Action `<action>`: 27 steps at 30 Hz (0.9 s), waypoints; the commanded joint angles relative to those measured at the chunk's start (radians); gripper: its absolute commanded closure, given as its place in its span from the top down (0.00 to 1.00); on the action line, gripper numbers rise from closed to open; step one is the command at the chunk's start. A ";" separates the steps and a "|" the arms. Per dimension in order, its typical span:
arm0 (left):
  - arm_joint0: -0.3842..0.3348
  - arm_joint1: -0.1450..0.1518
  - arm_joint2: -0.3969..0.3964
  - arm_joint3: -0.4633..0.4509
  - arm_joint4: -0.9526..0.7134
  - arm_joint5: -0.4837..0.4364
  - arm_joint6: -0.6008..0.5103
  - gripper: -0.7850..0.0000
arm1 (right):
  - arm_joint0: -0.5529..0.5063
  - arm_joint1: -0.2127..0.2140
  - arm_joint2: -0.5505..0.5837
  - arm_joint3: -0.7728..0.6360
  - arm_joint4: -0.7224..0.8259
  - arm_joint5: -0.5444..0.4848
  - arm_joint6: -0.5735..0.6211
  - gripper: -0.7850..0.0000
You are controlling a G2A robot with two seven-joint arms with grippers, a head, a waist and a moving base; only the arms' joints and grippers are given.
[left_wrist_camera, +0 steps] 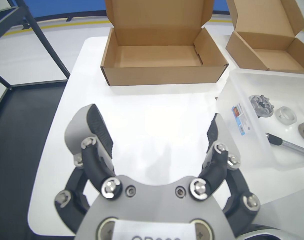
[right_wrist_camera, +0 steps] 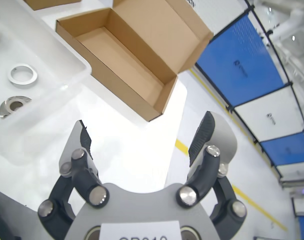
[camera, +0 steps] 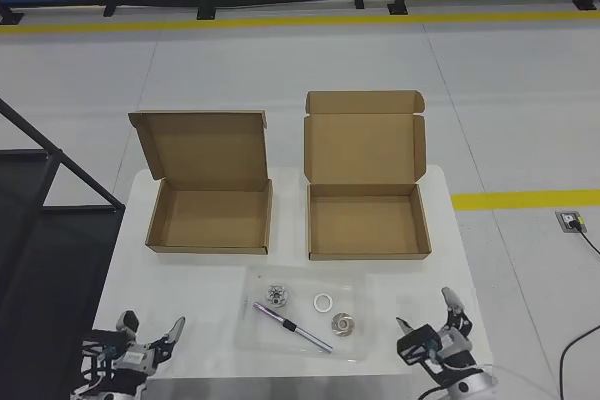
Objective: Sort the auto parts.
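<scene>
Four auto parts [camera: 293, 327] are lying in the tray [camera: 355, 290]; left end effector [left_wrist_camera: 154, 112] and right end effector [right_wrist_camera: 144, 118] are hanging spread apart, empty.

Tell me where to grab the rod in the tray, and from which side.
Take the rod at mid-shaft, coming straight down from above and closing across its width. It lies flat and diagonal on the floor of the tray, whose walls bar a sideways approach. The middle likely balances it best.
</scene>
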 commanded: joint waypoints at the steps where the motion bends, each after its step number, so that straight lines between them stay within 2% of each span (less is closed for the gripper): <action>1: 0.013 -0.001 -0.009 -0.001 -0.002 -0.008 0.018 1.00 | 0.030 0.000 -0.046 -0.024 -0.112 -0.055 0.041 1.00; 3: 0.028 0.000 -0.017 -0.002 0.004 -0.032 0.044 1.00 | 0.065 -0.003 -0.106 -0.044 -0.222 -0.087 0.086 1.00; 9: 0.033 0.000 -0.020 -0.001 0.005 -0.042 0.054 1.00 | 0.159 -0.022 -0.255 -0.059 -0.338 -0.178 0.216 1.00; 21: 0.033 0.000 -0.020 -0.001 0.005 -0.042 0.054 1.00 | 0.159 -0.022 -0.255 -0.059 -0.338 -0.178 0.216 1.00; 24: 0.029 -0.001 -0.017 -0.005 -0.001 -0.049 0.050 1.00 | 0.170 -0.021 -0.269 -0.061 -0.334 -0.202 0.147 1.00; 27: 0.023 -0.004 -0.019 -0.014 -0.030 -0.039 0.032 1.00 | 0.231 -0.031 -0.293 -0.035 -0.175 -0.286 0.071 1.00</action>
